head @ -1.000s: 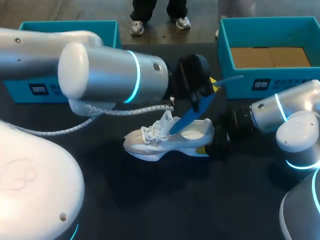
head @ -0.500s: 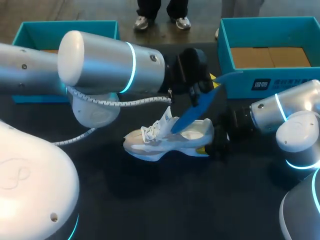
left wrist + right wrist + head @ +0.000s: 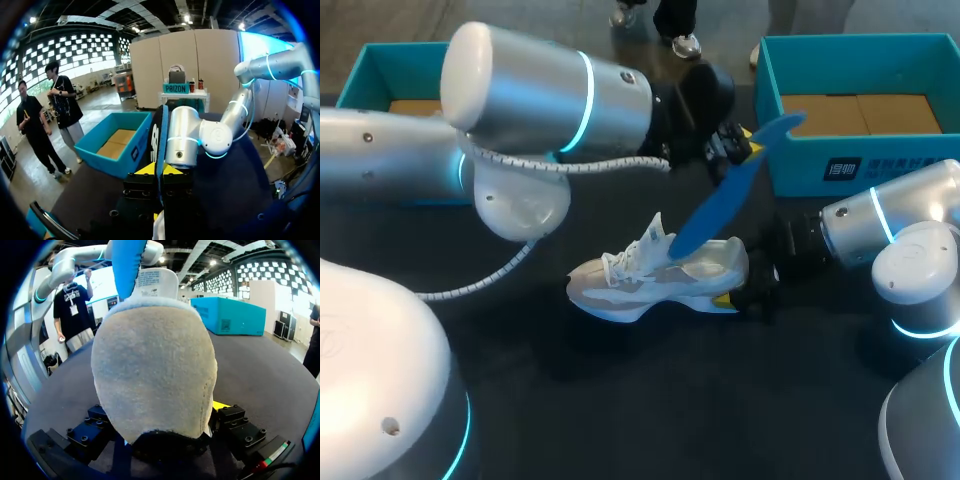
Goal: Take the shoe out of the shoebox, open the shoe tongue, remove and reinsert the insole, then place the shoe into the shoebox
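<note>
A white shoe (image 3: 655,277) stands upright mid-table with its toe to the left and its tongue raised. My right gripper (image 3: 748,291) is at the heel. In the right wrist view the heel (image 3: 155,365) fills the space between its fingers (image 3: 231,421), which press it from both sides. My left gripper (image 3: 732,148) hangs above and behind the shoe, shut on the upper part of a blue insole (image 3: 725,195). The insole slants down to the shoe's opening. In the left wrist view the insole (image 3: 159,132) shows edge-on between the yellow tips of the left gripper (image 3: 161,169).
An open teal shoebox (image 3: 920,160) with a cardboard floor stands at the back right. A second teal box (image 3: 380,60) stands at the back left, partly behind my left arm. Dark table surface lies in front of the shoe.
My left gripper has risen and moved back to the right, drawing the blue insole further up out of the shoe. The shoe and my right gripper have stayed put.
</note>
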{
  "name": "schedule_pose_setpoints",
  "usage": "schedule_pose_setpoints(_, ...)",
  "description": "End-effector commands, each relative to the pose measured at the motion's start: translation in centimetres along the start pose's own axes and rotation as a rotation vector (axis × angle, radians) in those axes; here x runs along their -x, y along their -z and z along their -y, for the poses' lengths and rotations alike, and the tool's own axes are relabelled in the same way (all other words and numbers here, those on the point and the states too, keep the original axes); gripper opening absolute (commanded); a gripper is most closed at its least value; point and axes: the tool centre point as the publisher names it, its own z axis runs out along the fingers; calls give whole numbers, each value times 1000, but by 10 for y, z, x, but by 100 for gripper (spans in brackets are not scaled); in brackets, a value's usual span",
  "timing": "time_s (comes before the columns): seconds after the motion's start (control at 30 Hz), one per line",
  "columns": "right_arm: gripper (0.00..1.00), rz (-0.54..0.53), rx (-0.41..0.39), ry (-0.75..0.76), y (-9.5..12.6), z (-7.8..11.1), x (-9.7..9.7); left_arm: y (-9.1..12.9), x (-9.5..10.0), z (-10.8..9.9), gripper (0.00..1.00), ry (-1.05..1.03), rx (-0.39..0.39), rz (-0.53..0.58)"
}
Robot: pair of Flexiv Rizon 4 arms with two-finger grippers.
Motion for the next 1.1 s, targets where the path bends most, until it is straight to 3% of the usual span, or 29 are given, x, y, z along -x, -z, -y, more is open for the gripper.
schedule_pose_setpoints(0.03, 0, 0, -3, -1, -11, 7, -1, 7, 6, 0, 0, 4, -43, -735)
schedule_pose_setpoints(0.63, 0, 0, -3, -1, -11, 7, -1, 38, 12, 37, 0, 43, -283, -1060)
schedule_pose_setpoints(0.83, 0, 0, -3, -1, -11, 7, -1, 47, 10, 41, 0, 41, -316, -1178)
schedule_pose_setpoints(1.1, 0, 0, -3, -1, -11, 7, -1, 58, 9, 36, 0, 34, -320, -1229)
